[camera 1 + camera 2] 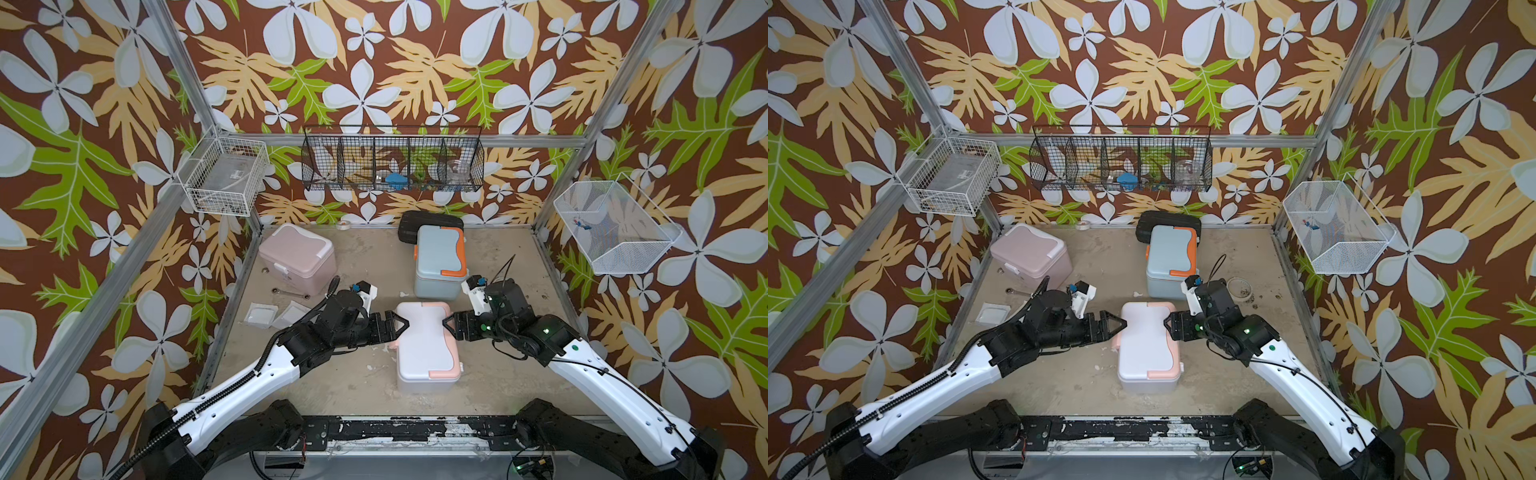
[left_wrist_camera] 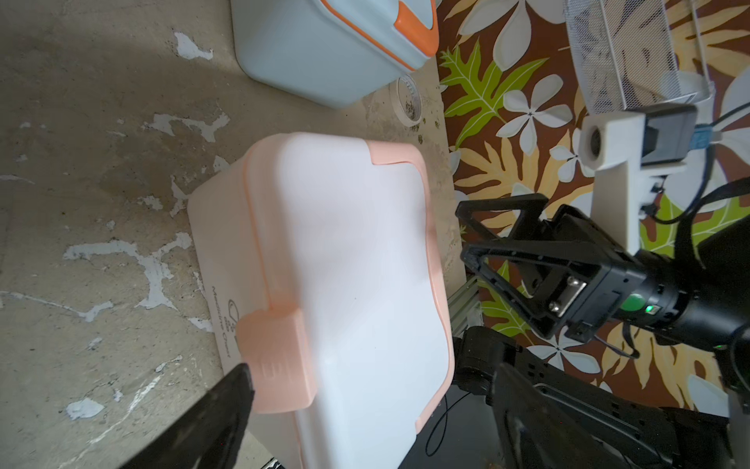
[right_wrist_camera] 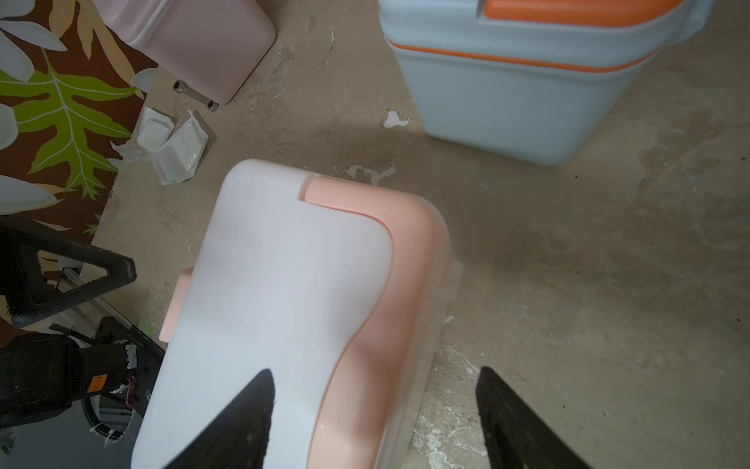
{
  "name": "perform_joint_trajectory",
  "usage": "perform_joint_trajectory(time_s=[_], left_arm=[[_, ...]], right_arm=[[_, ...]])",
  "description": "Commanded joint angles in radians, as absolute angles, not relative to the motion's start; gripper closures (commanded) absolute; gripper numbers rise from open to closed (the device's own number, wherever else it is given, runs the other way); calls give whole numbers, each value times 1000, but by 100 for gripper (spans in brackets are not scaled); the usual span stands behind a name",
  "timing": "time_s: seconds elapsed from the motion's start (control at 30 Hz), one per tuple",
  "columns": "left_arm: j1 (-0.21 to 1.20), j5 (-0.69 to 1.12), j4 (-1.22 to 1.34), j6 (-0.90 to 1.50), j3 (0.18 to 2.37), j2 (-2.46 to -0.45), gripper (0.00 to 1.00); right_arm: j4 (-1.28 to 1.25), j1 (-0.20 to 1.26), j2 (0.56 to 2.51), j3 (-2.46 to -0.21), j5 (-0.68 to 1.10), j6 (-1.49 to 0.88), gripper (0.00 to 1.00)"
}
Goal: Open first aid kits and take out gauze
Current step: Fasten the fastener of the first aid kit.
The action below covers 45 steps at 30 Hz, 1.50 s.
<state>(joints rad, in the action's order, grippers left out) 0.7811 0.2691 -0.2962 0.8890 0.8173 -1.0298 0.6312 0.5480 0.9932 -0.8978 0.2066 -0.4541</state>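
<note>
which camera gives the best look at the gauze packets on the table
The right wrist view: the gauze packets lie unobstructed, with white pads visible inside clear wrappers. Both top views show them small beside the left arm, which partly covers them in a top view. The left wrist view misses them.

The white first aid kit (image 2: 345,264) sits shut on the table (image 2: 81,182) — a dark finger (image 2: 219,410) just beside its peach latch (image 2: 280,353), the right tool (image 2: 462,231) gaping near its opposite side.
</note>
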Motion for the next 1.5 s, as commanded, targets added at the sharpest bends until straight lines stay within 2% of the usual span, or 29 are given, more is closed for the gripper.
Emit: perform_joint_trajectory(time_s=[0.0, 0.43, 0.5, 0.63, 0.77, 0.93, 1.3, 1.47], left_arm=[[793, 234, -347, 869, 833, -1053, 7], [845, 211, -333, 860, 892, -1141, 8], [855, 196, -351, 849, 911, -1157, 13], [877, 112, -440, 827, 957, -1186, 29], [883, 64, -493, 821, 972, -1182, 37], [885, 60, -507, 827, 957, -1164, 53], [885, 120, -431, 841, 910, -1192, 53], [885, 127, -407, 850, 889, -1193, 50]], right_arm=[[654, 549, 996, -901, 211, -433, 22], [603, 549, 990, -837, 262, -445, 22], [597, 550, 989, -826, 264, -450, 22], [591, 549, 988, -816, 265, -458, 22], [588, 549, 990, -816, 267, -458, 22], [582, 548, 995, -811, 268, -457, 22], [564, 549, 988, -792, 287, -467, 22], [552, 549, 985, -775, 303, -472, 22]])
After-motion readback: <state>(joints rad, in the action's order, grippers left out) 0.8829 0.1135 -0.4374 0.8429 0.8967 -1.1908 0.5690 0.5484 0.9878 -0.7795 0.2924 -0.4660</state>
